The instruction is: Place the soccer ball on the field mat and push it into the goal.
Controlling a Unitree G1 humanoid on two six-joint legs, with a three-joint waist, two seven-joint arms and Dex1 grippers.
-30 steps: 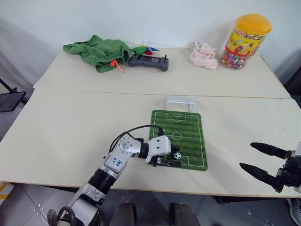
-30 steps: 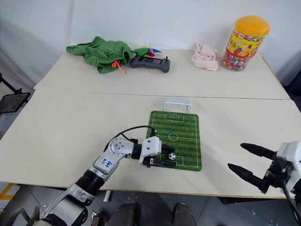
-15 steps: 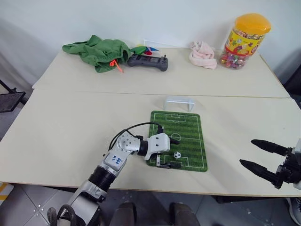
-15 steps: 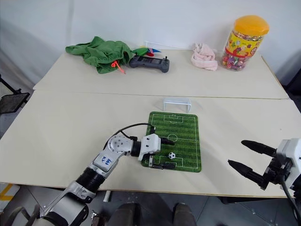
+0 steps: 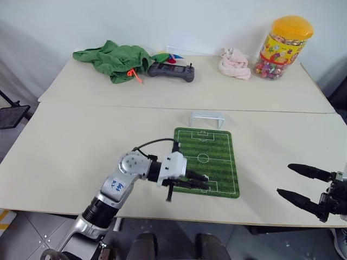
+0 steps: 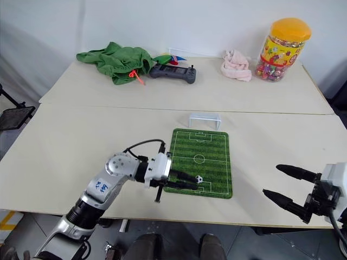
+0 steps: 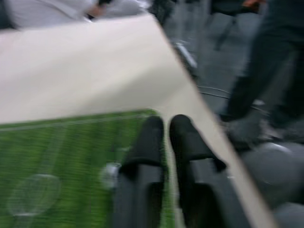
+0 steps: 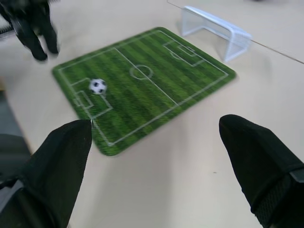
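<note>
**Clutter along the far edge of the table**

A crumpled green cloth bundle (image 5: pixel 112 59) with an orange cord lies at the far left of the pale table (image 5: pixel 81 141). Just beside it sits a dark grey handheld controller (image 5: pixel 171 70), with a small colourful item (image 5: pixel 165 56) behind it. Further right rests a bunched pink cloth (image 5: pixel 235 63), and near that stands an upright clear jar (image 5: pixel 283 47) with a yellow lid, packed with colourful sweets. A seam runs across the tabletop between the two halves.
</note>
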